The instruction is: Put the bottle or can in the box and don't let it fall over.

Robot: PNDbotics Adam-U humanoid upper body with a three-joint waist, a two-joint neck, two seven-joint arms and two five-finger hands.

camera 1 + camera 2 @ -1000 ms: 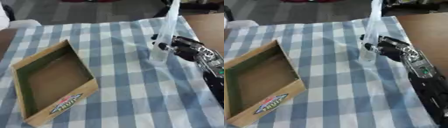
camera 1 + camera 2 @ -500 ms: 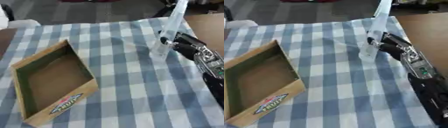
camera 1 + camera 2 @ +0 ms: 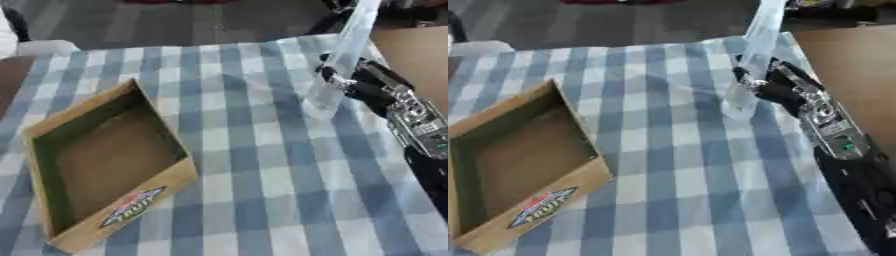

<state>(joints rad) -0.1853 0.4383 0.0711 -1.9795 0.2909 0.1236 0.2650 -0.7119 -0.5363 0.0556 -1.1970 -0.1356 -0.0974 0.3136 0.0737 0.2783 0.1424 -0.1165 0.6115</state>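
Tall clear slim plastic bottle (image 3: 343, 56), see-through, pale bluish, top cut by upper frame edge; stands upright, slightly tilted, on blue-and-white checked tablecloth (image 3: 254, 165), far right. Black-and-silver right hand (image 3: 350, 82) at bottle's mid-body, fingers curled round it. Shallow brown cardboard box (image 3: 103, 165) with green inner walls, printed label on front, lies well left, apart from bottle.

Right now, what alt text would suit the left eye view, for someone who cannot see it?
The robot's right hand grips a tall clear bottle that tilts above a blue checked cloth. An open, empty cardboard box sits apart from it to the left.
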